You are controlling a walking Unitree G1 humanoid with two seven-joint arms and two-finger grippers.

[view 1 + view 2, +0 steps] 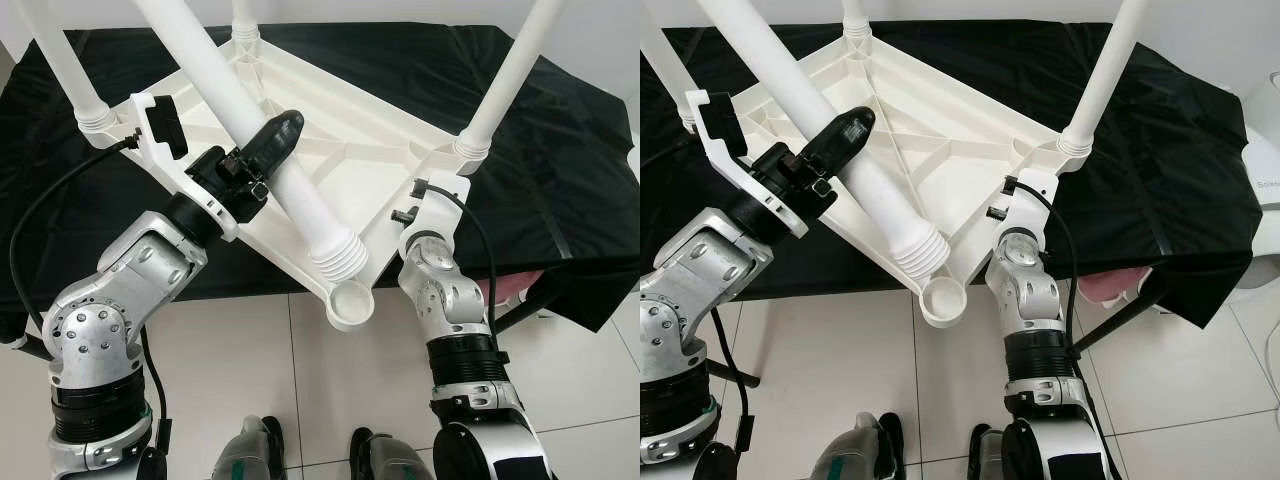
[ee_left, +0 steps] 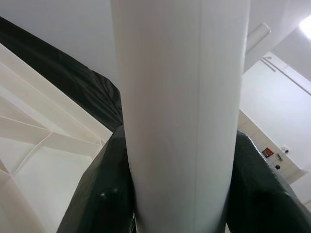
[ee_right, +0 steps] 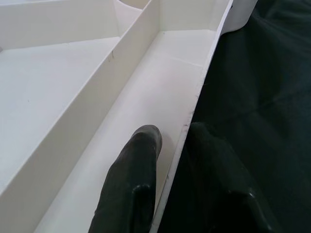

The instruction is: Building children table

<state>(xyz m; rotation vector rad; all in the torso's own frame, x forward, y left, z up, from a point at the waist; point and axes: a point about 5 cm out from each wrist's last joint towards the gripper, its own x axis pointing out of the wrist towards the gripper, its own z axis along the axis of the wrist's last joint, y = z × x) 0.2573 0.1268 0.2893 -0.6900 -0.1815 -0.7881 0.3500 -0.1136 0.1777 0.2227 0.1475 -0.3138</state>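
A white children's table top (image 1: pixel 350 160) lies upside down on a black-covered table. Three white legs stand in its corner sockets: one at the right (image 1: pixel 505 80), one at the left (image 1: pixel 60 60), one at the far corner (image 1: pixel 243 20). My left gripper (image 1: pixel 265 140) is shut on a loose fourth leg (image 1: pixel 300 190), held slanted. The leg's ribbed end (image 1: pixel 340 255) is just above the empty near-corner socket (image 1: pixel 350 303). My right gripper (image 3: pixel 175 133) is shut on the top's right rim (image 3: pixel 194 102), with one finger inside and one outside on the cloth.
The black cloth (image 1: pixel 560 150) hangs over the table's front edge. Grey tile floor (image 1: pixel 250 370) lies below, with my feet (image 1: pixel 260 450) near the bottom. A pink object (image 1: pixel 510 285) sits under the table at the right, beside a black frame bar (image 1: pixel 1120 315).
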